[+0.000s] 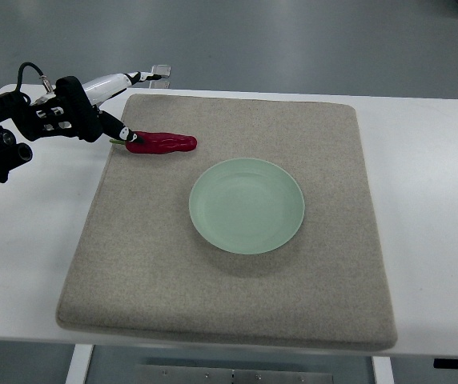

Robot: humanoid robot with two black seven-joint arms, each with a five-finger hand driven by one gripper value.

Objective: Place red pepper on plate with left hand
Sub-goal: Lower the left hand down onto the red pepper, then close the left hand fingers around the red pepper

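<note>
A red pepper (163,144) lies on its side on the grey mat (229,296), left of and behind the pale green plate (247,206). The plate sits near the mat's middle with nothing on it. My left hand (118,108) comes in from the upper left and hovers at the pepper's green stem end. Its fingers are spread: one dark fingertip (125,133) touches or nearly touches the stem, while white fingers (113,82) point away to the right above it. The pepper is not lifted. My right hand does not show.
The mat covers most of a white table (429,200). A small metal bracket (159,74) sits at the table's far edge behind the hand. Grey floor lies beyond.
</note>
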